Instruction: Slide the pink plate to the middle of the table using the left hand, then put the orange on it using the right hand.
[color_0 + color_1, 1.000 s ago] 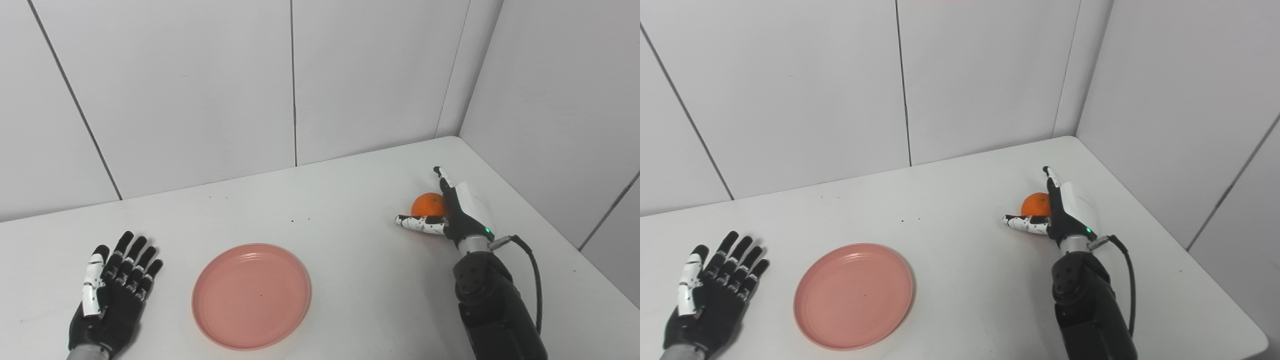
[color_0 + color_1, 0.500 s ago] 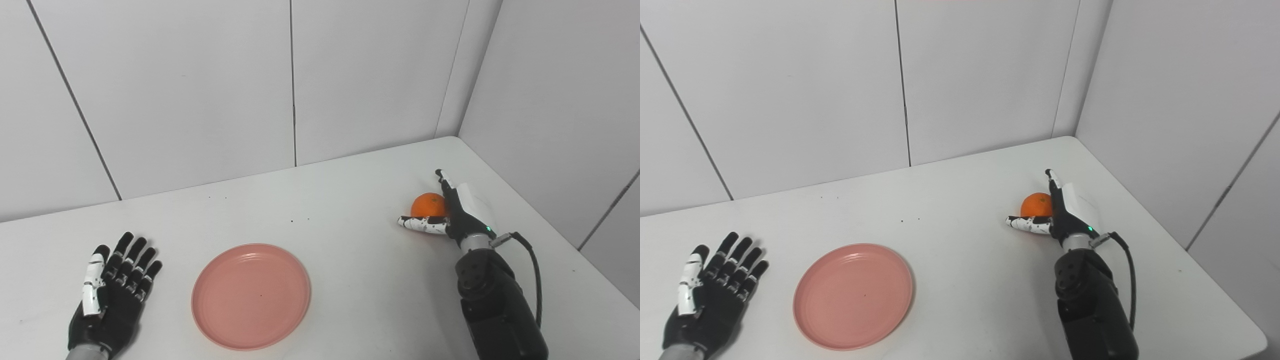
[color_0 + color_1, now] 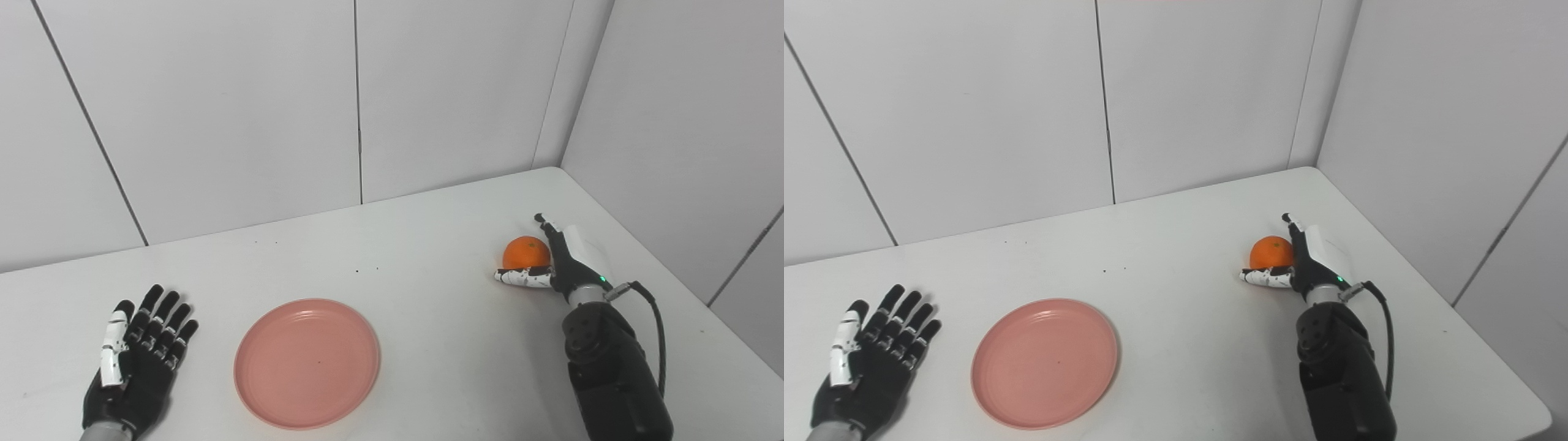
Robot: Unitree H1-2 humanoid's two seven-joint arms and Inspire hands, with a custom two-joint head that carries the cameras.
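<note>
Orange (image 3: 526,252) sits on the white table (image 3: 429,318) toward 3 o'clock from table centre, close to the right edge and the far corner. Right hand (image 3: 560,263) is at it, open: palm side against the orange's right flank, fingers (image 3: 544,222) extended up past its far side at 12 o'clock, thumb (image 3: 520,278) stretched across the near side at 6 o'clock. Thumb touches or nearly touches the fruit; cannot tell which. Fingers not wrapped round it, orange not lifted, resting on the table. Black forearm (image 3: 609,373) runs back to the bottom edge, with a black cable (image 3: 656,331) looping off the wrist; green light on the wrist.

Pink plate (image 3: 307,362), round, flat on the table, near the front edge at about 7 o'clock from centre, nothing on it. Well apart from the orange.

Left hand (image 3: 138,361) lies at 9 o'clock of the plate, near the left front of the table, palm up, fingers spread and straight, holding nothing, open. Clear gap between it and the plate rim, no contact.

Grey panelled walls (image 3: 245,110) behind and to the right of the table.
</note>
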